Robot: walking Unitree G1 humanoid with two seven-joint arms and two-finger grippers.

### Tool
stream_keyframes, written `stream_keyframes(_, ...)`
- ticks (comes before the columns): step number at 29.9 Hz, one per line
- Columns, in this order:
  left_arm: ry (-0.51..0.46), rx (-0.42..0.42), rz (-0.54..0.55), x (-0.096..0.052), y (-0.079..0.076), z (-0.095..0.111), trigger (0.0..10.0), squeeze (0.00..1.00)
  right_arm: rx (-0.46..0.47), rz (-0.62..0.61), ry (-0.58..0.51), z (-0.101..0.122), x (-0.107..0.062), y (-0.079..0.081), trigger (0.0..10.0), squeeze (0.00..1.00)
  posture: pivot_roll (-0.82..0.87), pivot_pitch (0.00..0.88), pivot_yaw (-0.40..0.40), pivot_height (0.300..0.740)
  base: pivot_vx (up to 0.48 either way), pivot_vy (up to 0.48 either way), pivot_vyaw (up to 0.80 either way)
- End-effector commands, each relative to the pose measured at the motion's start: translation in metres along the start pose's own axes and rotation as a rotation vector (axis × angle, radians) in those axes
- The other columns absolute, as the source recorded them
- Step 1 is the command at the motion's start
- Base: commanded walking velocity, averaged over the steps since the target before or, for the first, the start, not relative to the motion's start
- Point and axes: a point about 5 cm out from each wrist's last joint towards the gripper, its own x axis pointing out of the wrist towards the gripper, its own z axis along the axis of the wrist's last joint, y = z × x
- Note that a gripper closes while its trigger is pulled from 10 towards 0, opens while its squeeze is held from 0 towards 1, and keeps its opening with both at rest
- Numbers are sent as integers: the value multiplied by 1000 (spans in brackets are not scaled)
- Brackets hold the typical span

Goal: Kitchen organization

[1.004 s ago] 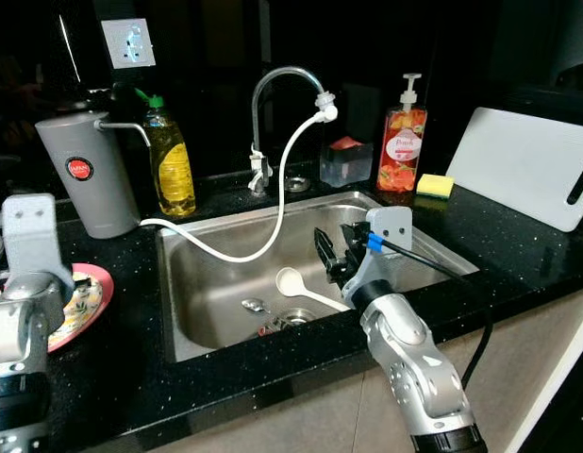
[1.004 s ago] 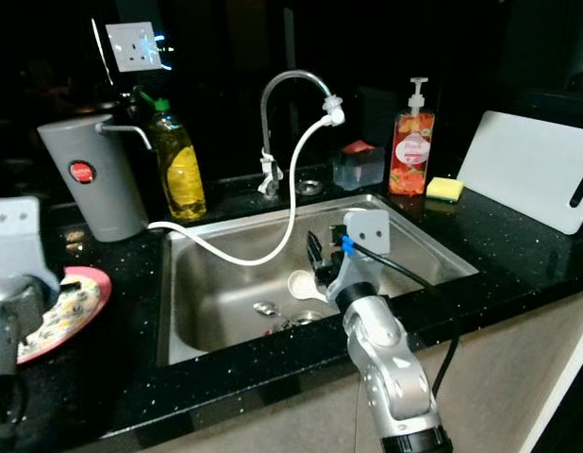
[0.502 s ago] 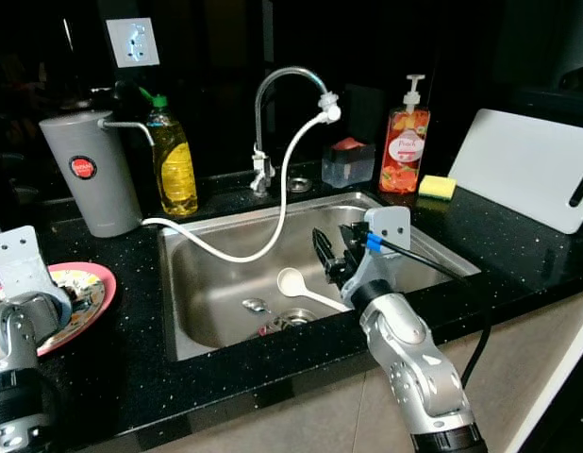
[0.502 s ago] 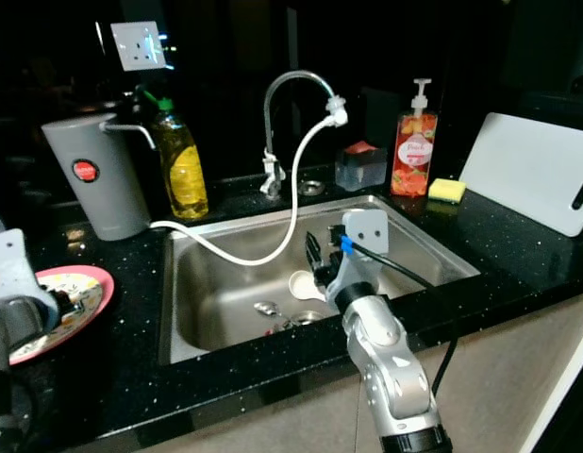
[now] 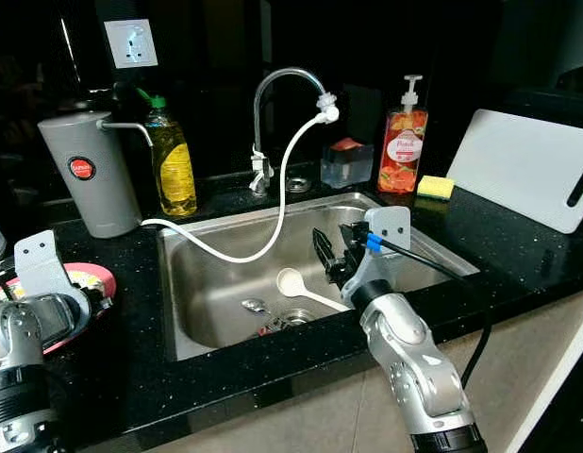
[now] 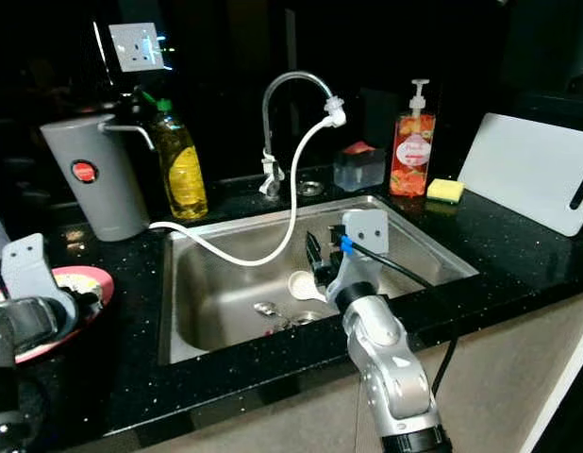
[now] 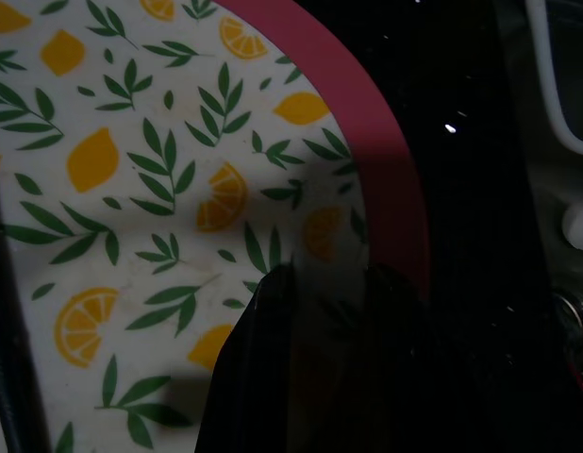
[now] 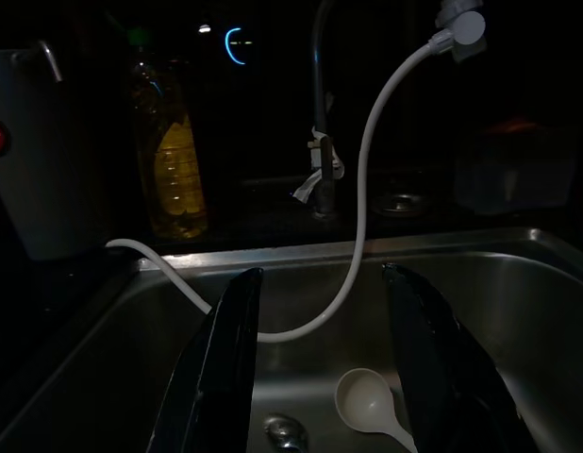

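Pink-rimmed plate (image 7: 159,179) — lemon-and-leaf print — under left gripper (image 7: 320,311).

Sink (image 5: 216,311) basin was mostly open; white ladle (image 5: 306,289) lay on the bottom near the drain, just ahead of the right gripper (image 5: 331,257), whose fingers were spread. White hose (image 5: 277,203) draped from the faucet (image 5: 273,113) across the basin's back-left corner and over the rim. Left of the sink, the surface (image 5: 131,321) was tight: grey canister (image 5: 89,175), yellow bottle (image 5: 174,160), pink-rimmed plate (image 7: 178,189) under the left gripper (image 7: 320,377). Front edge was bare.
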Motion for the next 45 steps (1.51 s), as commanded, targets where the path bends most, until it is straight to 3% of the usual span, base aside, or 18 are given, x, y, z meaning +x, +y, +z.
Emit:
stream_keyframes(1,74,1,-38,4,-6,-13,10000,0,2,-3,16,-3,0,0,10000,0,10,4,49,740,0,0,0)
stream_keyframes(28,171,31,-236,-3,-31,-23,10000,0,3,-7,19,-4,0,-1,10000,0,11,5,53,740,0,0,0)
stream_keyframes(45,192,109,-397,-14,-51,-25,10000,0,1,-14,18,-4,-1,-2,10000,0,7,4,60,740,0,0,0)
